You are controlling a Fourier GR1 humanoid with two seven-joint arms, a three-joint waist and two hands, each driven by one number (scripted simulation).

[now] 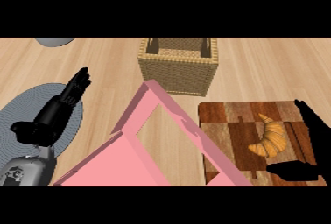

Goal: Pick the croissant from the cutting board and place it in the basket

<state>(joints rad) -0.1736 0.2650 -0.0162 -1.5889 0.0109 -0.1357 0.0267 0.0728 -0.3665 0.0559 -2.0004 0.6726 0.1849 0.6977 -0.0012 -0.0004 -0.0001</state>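
A golden croissant (271, 140) lies on the right half of a dark wooden cutting board (226, 127) at the lower right. My right hand (313, 131) sits at the board's right edge, open, fingers stretched up past the croissant and thumb (294, 169) below it, not closed on it. A woven basket (178, 65) stands at the top centre, empty as far as I can see. At the left my left hand (65, 103) is open, fingers pointing up, resting above a grey mat.
A pink frame-like object (161, 144) rises between the two arms and overlaps the board's left edge. A round grey placemat (19, 118) lies at the left. A grey object (55, 41) shows at the top left edge.
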